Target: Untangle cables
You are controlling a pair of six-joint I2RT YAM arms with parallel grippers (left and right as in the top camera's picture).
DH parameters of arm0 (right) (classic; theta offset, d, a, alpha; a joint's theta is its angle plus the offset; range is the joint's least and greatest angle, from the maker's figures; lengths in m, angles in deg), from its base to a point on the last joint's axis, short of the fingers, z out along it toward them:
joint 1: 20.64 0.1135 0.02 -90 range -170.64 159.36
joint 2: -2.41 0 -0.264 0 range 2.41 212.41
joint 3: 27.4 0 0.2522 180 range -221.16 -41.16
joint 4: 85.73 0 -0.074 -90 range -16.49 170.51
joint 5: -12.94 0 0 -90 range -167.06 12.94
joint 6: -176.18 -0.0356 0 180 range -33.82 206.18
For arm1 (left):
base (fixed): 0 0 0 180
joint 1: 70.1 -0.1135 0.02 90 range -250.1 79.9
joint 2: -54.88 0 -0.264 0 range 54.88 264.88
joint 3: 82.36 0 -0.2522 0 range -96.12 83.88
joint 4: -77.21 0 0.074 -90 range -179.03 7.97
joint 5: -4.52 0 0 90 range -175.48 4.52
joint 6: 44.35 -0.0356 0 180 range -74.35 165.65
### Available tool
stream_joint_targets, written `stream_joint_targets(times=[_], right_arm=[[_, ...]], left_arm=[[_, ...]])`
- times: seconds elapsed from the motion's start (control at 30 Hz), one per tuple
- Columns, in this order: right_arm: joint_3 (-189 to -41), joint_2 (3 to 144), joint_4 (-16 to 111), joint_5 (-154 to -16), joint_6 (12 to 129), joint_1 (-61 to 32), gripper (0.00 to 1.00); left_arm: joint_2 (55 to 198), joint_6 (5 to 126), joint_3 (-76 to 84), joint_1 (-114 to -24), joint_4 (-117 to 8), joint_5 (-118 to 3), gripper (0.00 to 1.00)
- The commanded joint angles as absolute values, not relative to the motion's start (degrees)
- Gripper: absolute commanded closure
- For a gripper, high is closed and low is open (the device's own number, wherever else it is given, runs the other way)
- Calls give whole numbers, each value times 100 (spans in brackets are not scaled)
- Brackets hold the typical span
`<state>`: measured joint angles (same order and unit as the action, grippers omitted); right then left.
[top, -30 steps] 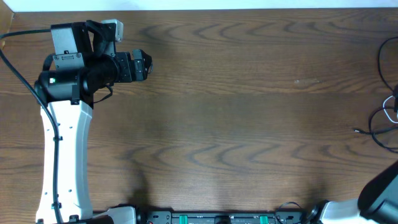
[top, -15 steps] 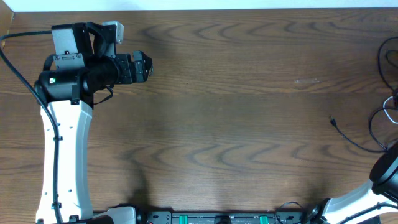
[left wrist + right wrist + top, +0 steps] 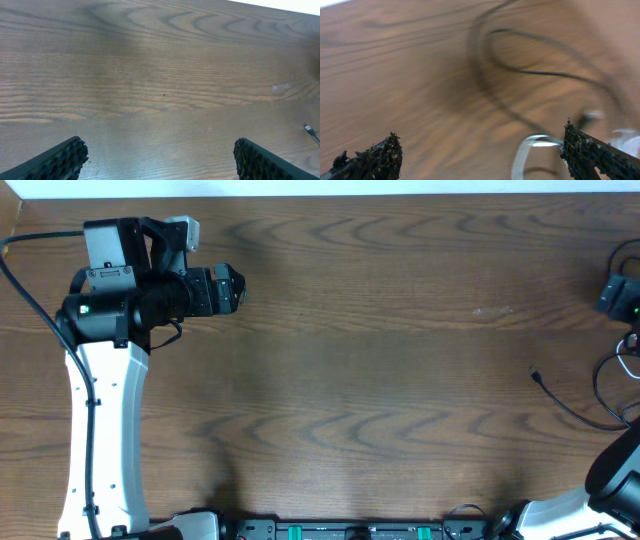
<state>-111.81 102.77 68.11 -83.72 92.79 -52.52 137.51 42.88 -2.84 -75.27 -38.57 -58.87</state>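
The cables lie bunched at the table's right edge. A black cable (image 3: 575,408) stretches left from the bunch and ends in a small plug (image 3: 535,373). A white cable (image 3: 630,345) loops among the black loops (image 3: 612,375). In the blurred right wrist view, my right gripper (image 3: 482,160) hangs open above the black loops (image 3: 530,70) and a white cable (image 3: 530,147), holding nothing. Only dark and white parts of the right arm (image 3: 620,295) show in the overhead view. My left gripper (image 3: 232,288) is at the far left, open (image 3: 160,162) over bare wood, far from the cables.
The wooden table (image 3: 380,380) spans the whole view, and its far edge (image 3: 380,194) meets a white wall. The left arm's white link (image 3: 105,430) and its black wiring (image 3: 30,300) take up the left side. A plug tip (image 3: 310,129) shows at the left wrist view's right edge.
The black cable's plug end slid left across the table and now lies still. My right arm swung from the near right corner up along the right edge.
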Motion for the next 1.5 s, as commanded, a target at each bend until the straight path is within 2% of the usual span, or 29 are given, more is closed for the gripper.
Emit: stream_joint_targets(times=[0.0, 0.1, 0.33, 0.63, 1.47], right_arm=[[-11251, 9945, 6494, -10182, 8892, -5046, 1], [-11251, 9744, 6284, -10070, 8912, -4806, 1], [-11251, 8413, 5230, -8658, 8960, -3337, 1], [-11251, 7858, 4549, -8169, 8665, -1812, 1], [-11251, 7860, 4063, -8169, 8665, -1667, 1]], left_arm=[[13784, 4319, -323, -7551, -3851, -5919, 7], [13784, 4319, -323, -7551, -3851, -5919, 7], [13784, 4319, -323, -7551, -3851, -5919, 7], [13784, 4319, -323, -7551, -3851, -5919, 6], [13784, 4319, -323, -7551, -3851, -5919, 6]])
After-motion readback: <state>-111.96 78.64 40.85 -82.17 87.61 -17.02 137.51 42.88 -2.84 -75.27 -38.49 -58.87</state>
